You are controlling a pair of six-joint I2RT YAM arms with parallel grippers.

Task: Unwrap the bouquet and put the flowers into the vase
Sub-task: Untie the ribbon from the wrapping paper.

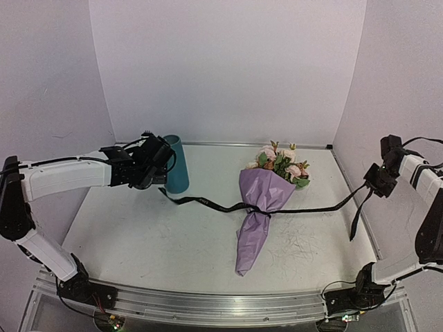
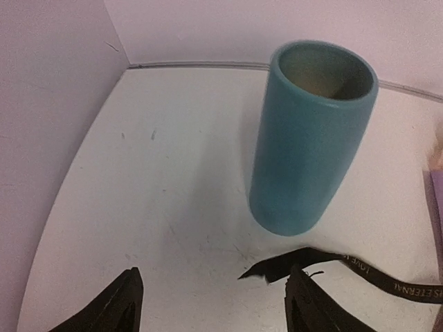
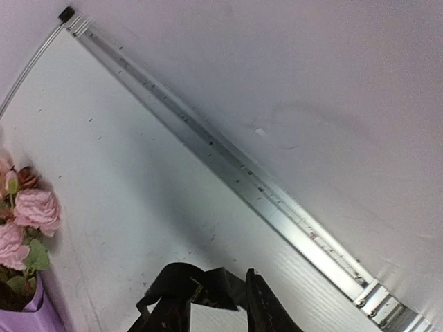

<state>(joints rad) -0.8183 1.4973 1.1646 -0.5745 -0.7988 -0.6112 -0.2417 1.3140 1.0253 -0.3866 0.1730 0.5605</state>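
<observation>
Pale lilac walls close round a scuffed white worktop. The bouquet lies on its side near the middle, with its cone tip toward me and its roses toward the back wall. It is well apart from the teal vase, which stands upright at back left. A black ribbon circles the waist of the lilac paper, and its ends run out toward both of my arms.

My left claw is spread wide beside the vase with nothing in it. The ribbon's left end lies loose on the worktop just by one finger. My right claw carries the other end off the worktop, a tail dangling below. Whether that end is pinched or merely draped I cannot tell.

I judge the bundle light and soft. The paper will crumple and slide if the ribbon is tugged, so I would take hold at the waist or the stems, never the blooms. The vase looks smooth and tall, and easy to tip.

Only the overhead view shows the ribbon's whole run. My left wrist view alone shows the vase's open mouth, with nothing sticking out, and the lettering on the ribbon. My right wrist view adds a metal rail along the wall.
</observation>
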